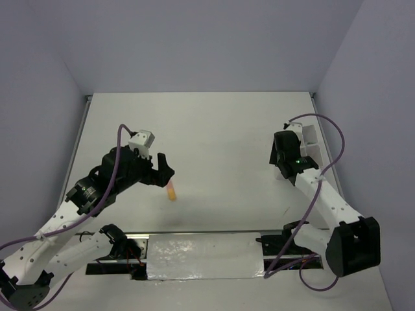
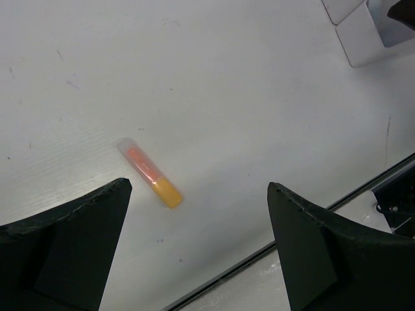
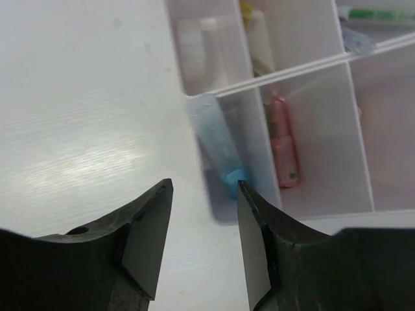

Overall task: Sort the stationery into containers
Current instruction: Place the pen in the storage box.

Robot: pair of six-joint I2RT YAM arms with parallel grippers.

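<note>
The left arm reaches forward and inward from its base, elbow raised, wrist tilted down toward the white table [image 1: 214, 129]. The left gripper [image 2: 198, 188] hangs above the surface with its two black fingers [image 2: 65, 249] spread wide and holding nothing. A stubby orange marker with a clear cap [image 2: 150, 175] lies flat on the table between and just ahead of them, untouched.

The right arm stretches up the right side, its wrist bent over the white plastic compartment tray [image 1: 311, 137]. The right gripper [image 3: 204, 188] has a moderate gap between its jaws and grips nothing. Just beyond its fingertips a stubby blue marker with a clear cap [image 3: 217, 146] rests at the tray's near corner compartment. A pink marker [image 3: 284, 144] lies in the next compartment.
</note>
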